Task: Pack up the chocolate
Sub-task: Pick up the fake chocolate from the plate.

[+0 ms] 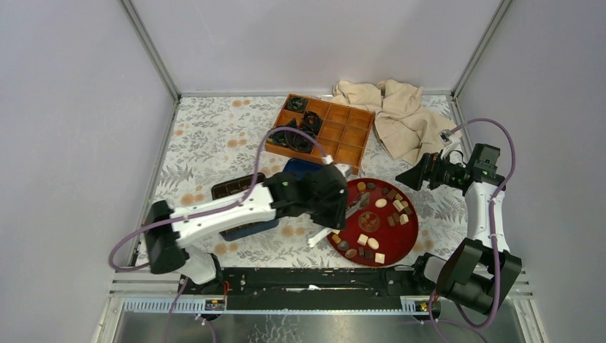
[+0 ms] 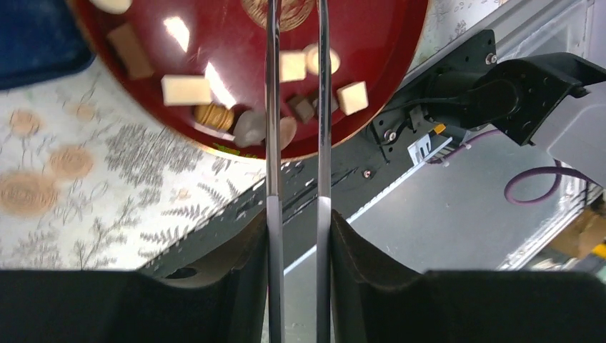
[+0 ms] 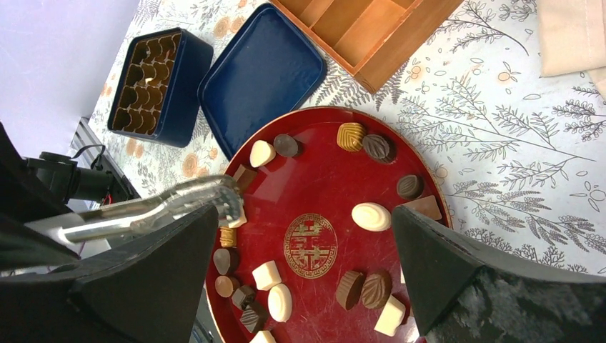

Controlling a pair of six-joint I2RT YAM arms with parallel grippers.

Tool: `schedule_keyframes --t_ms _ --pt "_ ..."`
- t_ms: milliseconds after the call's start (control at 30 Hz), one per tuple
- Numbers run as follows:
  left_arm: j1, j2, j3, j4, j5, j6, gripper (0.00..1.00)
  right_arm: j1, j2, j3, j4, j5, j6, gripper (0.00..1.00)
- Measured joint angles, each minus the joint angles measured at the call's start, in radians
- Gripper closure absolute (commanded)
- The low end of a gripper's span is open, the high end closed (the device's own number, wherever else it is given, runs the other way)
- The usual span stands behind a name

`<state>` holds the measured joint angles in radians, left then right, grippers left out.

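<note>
The chocolate (image 3: 371, 216) lies as several dark, mid-brown and cream-white pieces on a round red plate (image 3: 321, 179), also seen from above (image 1: 389, 239). My left gripper (image 2: 296, 229) is shut on metal tongs (image 2: 271, 107), which reach out over the plate (image 2: 371, 43). In the right wrist view the tongs' tips (image 3: 218, 199) sit at a white piece (image 3: 237, 219) near the plate's left side; whether they clasp it I cannot tell. My right gripper (image 3: 304, 214) hangs open above the plate with nothing in it, at the plate's right in the top view (image 1: 414, 175).
A blue box with a brown moulded insert (image 3: 154, 75) and its blue lid (image 3: 261, 75) lie left of the plate. A wooden compartment tray (image 1: 336, 132) with black paper cups (image 1: 296, 139) stands behind. A beige cloth (image 1: 393, 114) lies at the back right.
</note>
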<state>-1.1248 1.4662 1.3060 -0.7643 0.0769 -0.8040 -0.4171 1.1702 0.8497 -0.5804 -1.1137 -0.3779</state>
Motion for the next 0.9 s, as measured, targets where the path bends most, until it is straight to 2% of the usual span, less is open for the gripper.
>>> schedule_keyframes --t_ms 200,333,667,900 --pt "-0.045 0.203 0.191 0.008 -0.021 0.095 0.62 0.0 0.0 0.0 0.006 0.005 0.0 0.0" --pt "-0.051 0.301 0.255 0.001 -0.024 0.177 0.61 0.0 0.0 0.0 0.008 0.005 0.001 0.0" --pt "-0.051 0.461 0.414 -0.104 -0.067 0.351 0.58 0.0 0.0 0.0 0.01 0.006 0.001 0.0" --pt "-0.051 0.566 0.55 -0.181 -0.123 0.423 0.57 0.0 0.0 0.0 0.01 0.006 0.001 0.0"
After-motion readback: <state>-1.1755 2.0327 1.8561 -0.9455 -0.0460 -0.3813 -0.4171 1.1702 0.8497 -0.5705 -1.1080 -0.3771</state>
